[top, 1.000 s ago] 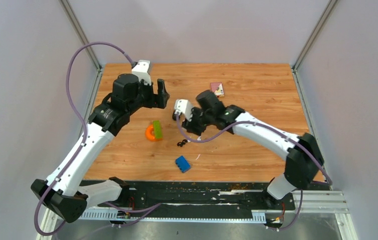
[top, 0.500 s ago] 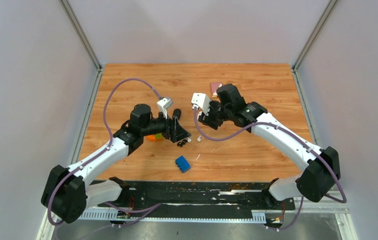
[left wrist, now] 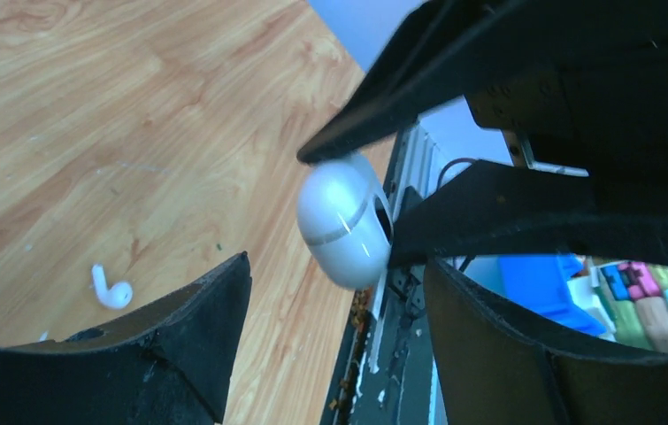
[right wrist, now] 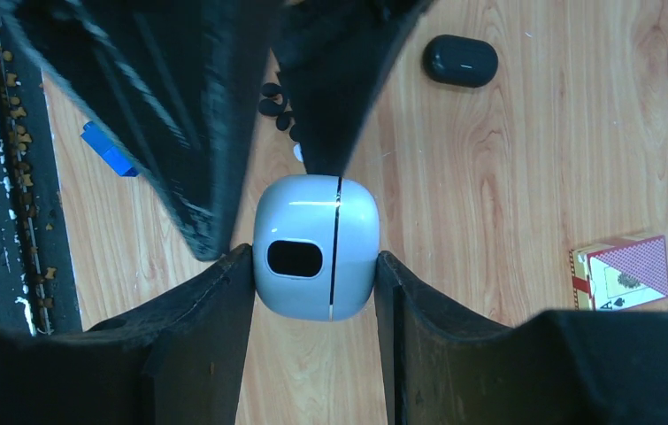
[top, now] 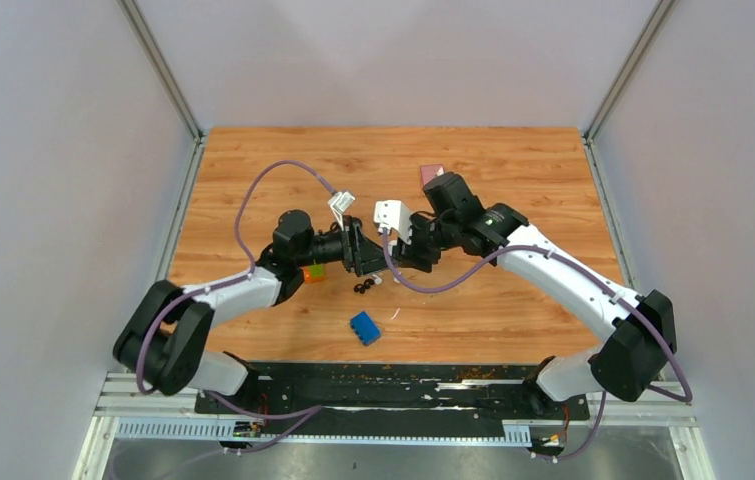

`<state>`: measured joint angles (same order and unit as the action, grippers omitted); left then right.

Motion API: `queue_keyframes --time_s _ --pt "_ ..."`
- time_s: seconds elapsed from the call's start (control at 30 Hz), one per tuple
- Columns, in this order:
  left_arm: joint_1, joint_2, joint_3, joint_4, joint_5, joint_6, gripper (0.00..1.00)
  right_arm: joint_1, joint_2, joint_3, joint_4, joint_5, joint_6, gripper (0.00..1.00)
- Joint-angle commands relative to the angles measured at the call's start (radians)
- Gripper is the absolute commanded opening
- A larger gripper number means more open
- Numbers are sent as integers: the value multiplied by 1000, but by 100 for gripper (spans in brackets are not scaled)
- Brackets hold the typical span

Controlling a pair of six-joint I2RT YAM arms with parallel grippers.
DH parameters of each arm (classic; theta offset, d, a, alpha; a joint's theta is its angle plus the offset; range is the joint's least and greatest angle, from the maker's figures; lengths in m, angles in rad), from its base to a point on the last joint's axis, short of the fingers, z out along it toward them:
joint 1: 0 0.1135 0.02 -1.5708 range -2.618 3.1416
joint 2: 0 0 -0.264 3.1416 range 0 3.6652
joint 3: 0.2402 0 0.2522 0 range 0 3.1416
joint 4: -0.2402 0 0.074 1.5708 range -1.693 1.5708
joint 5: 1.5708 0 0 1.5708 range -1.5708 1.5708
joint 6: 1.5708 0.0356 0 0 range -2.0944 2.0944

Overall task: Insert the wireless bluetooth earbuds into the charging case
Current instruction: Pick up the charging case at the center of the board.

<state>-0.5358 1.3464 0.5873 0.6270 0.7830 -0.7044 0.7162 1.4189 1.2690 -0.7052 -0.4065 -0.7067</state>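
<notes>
My right gripper (right wrist: pixel 314 258) is shut on a white charging case (right wrist: pixel 316 246), closed, held above the table at mid-table (top: pixel 399 254). My left gripper (left wrist: pixel 337 266) is open, and its fingertips (right wrist: pixel 211 221) reach right up to the same case (left wrist: pixel 344 221) without closing on it. Several small black ear tips and a white earbud (top: pixel 379 281) lie on the wood just below both grippers. One white earbud (left wrist: pixel 111 291) shows in the left wrist view. A closed black case (right wrist: pixel 460 60) lies on the table; the arms hide it in the top view.
A blue block (top: pixel 364 327) lies near the front edge. An orange and green object (top: pixel 311 272) sits under the left forearm. A deck of cards (top: pixel 431 175) lies behind the right wrist and also shows in the right wrist view (right wrist: pixel 622 270).
The left arm has swung down and right from the back left until its open gripper meets the right gripper. The right gripper has moved only a little, still holding the white case.
</notes>
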Motion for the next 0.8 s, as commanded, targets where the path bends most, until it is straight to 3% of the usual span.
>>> queue_keyframes --time_s 0.0,0.07,0.17,0.33,0.57,0.77 --pt "-4 131 23 427 78 -292 77 20 -13 38 -5 -16 -42 22" --pt "-4 163 23 531 74 -359 74 23 -21 32 -5 -13 -44 22" --pt "-4 178 28 542 79 -383 69 23 -31 28 -5 -13 -39 22" --pt "-4 161 35 443 94 -332 59 24 -35 25 3 -8 -35 22" --pt "-4 121 42 253 83 -234 64 24 -32 37 8 11 -38 23" --pt "-4 133 45 285 94 -261 55 24 -31 50 3 20 -43 23"
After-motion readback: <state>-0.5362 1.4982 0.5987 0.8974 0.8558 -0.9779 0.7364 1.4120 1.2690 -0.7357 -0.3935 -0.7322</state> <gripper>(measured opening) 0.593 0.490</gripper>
